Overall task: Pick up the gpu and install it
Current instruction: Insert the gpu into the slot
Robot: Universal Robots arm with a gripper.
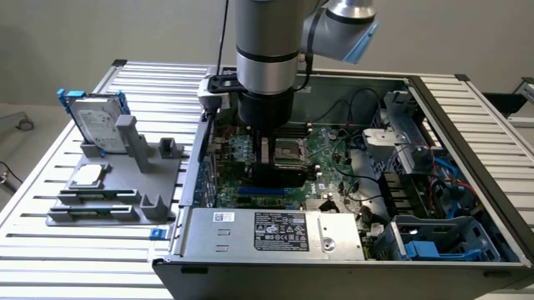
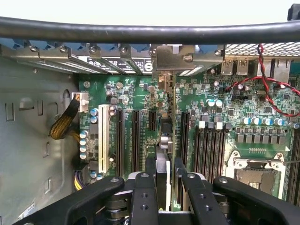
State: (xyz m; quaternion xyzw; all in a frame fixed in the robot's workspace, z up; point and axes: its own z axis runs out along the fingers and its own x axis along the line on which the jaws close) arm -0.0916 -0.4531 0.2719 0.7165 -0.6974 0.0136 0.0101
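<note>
Gripping the gpu (image 2: 167, 136) edge-on between its fingers, the gripper (image 2: 165, 173) holds it straight ahead of itself at the motherboard slots (image 2: 135, 136), where any tilt or sideways offset could jam the card's edge beside its slot or snag the bracket (image 2: 171, 58).

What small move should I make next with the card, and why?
Probably a slow, straight push of the gpu toward the motherboard. The end effector grips the card on edge, its silver bracket sits at the case's rear openings, and its board runs parallel to the black slots. Whether it is seated I cannot tell.
</note>
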